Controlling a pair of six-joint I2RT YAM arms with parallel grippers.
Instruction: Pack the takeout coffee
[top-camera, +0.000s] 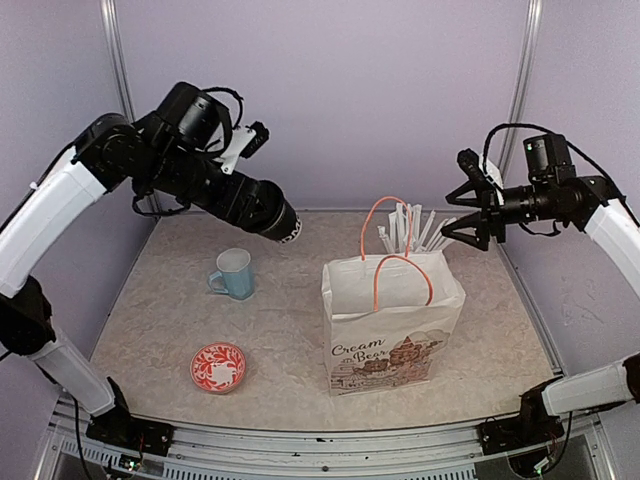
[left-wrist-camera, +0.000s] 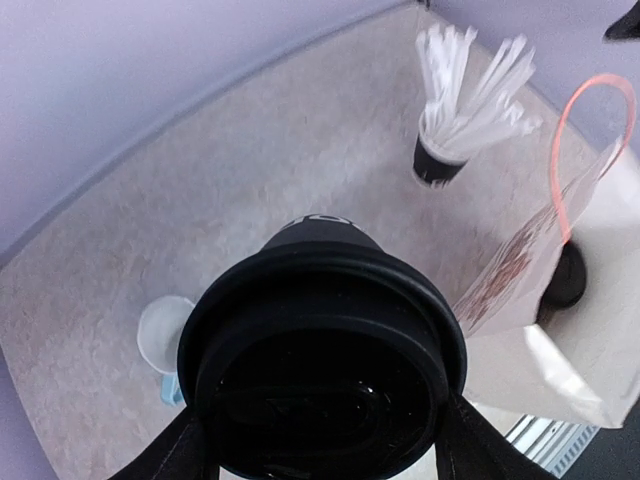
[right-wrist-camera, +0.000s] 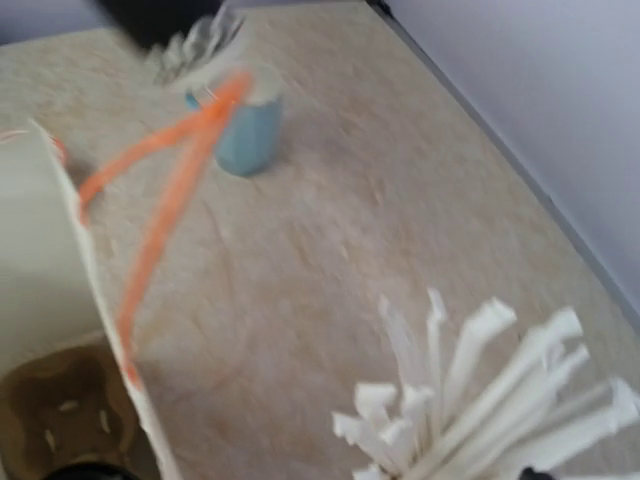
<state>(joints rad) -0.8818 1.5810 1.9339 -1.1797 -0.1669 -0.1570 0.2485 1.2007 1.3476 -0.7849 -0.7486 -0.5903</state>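
Takeout coffee: small black paper cup (top-camera: 278, 220) with a round black plastic lid (left-wrist-camera: 322, 385), in the air over the back-left part of the table, above and behind the mug, clear of the surface.
Cup attitude: tilted, with the lid toward the left wrist camera and the white-lettered base end pointing away from it, toward the bag side.
Left gripper (top-camera: 248, 200): clamped on the cup, with a dark finger (left-wrist-camera: 165, 455) on each side of the lid's rim.
Right gripper (top-camera: 463, 214): raised near the back-right corner, fingers spread apart and holding nothing, just beside the straw tips.
Bag: white paper bag (top-camera: 392, 320) with orange cord handles and a printed picture, upright and open-topped, right of centre toward the near edge. A brown moulded cup tray shows at its bottom in the right wrist view.
Straw cup: black cup (left-wrist-camera: 438, 162) full of white straws (top-camera: 410, 228), standing just behind the bag.
Mug: light blue ceramic mug (top-camera: 235, 273) with a handle, upright, left of the bag and well apart from it.
Dish: small round red-and-white patterned dish (top-camera: 218, 366), toward the near-left corner.
Surface: beige mottled table (top-camera: 160, 300).
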